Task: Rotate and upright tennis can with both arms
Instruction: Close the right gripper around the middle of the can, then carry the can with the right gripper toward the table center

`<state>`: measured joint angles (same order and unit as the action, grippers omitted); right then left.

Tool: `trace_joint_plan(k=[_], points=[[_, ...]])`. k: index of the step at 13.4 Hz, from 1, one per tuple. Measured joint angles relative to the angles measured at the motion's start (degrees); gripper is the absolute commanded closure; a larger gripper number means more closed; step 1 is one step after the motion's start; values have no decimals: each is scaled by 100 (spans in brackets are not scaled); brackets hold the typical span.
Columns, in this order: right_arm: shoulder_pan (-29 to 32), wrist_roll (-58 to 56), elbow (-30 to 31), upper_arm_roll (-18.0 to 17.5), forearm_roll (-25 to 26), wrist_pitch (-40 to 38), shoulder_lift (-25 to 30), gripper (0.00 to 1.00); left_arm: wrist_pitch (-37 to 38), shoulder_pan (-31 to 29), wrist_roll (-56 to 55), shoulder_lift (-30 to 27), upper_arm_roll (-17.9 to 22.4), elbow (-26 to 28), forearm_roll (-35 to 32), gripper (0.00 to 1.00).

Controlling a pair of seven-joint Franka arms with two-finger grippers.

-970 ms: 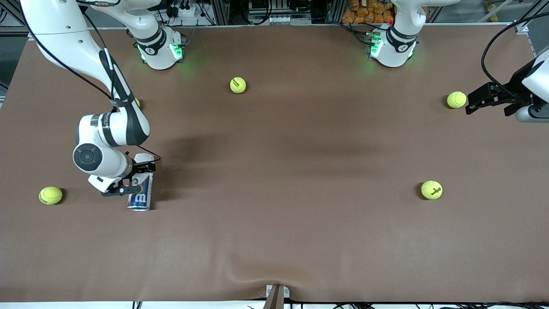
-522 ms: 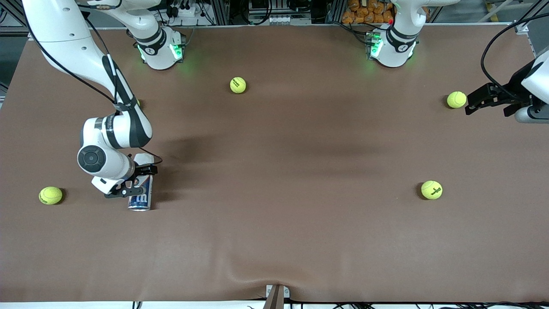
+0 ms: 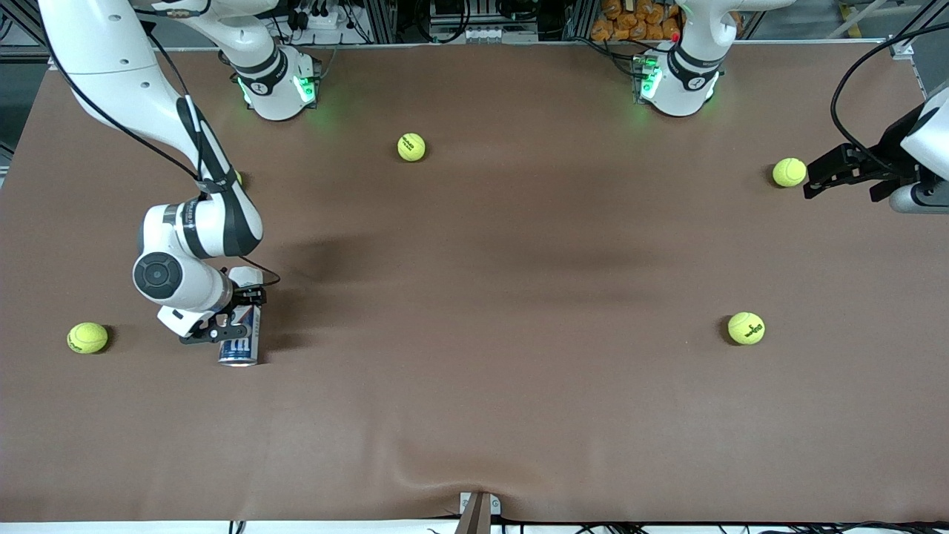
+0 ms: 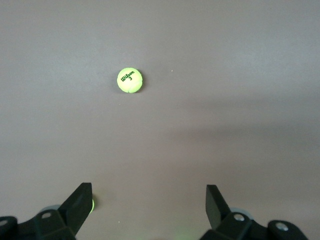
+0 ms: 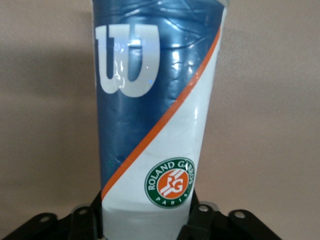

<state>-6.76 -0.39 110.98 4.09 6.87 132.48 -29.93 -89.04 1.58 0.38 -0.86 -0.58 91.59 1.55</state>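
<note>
Brown desk (image 3: 474,415): right gripper (image 3: 231,317) clamped on tennis can (image 3: 240,343); left gripper (image 3: 845,174) spread wide, waiting beside tennis ball (image 3: 789,172).

In the front view the right end effector (image 3: 222,324) and its white wrist cover the middle of the slim navy and white tennis can (image 3: 239,346). In the right wrist view the picture's edge cuts off the can (image 5: 160,110) at the end away from the end effector. A small yellow-green ball (image 3: 237,177) is almost fully hidden by the right arm. The left arm's end effector (image 3: 823,178) is partly cut off at the edge.
</note>
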Motion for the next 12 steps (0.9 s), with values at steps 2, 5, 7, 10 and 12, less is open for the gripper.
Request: trace_joint_plan(k=[2, 5, 7, 10, 12], points=[[-128, -29, -221, -51, 5, -139, 0, 41, 0, 0, 0, 3, 0, 0, 0, 0], [-751, -55, -669, -107, 8, -389, 1, 41, 0, 0, 0, 12, 0, 0, 0, 0], [-1277, -317, -891, -124, 11, -481, 1, 41, 0, 0, 0, 17, 0, 0, 0, 0], [-1802, -883, -1181, -269, 7, -719, 0, 41, 0, 0, 0, 18, 0, 0, 0, 0], [-2236, -1006, -1372, -364, 9, -805, 0, 41, 0, -2, 0, 18, 0, 0, 0, 0]])
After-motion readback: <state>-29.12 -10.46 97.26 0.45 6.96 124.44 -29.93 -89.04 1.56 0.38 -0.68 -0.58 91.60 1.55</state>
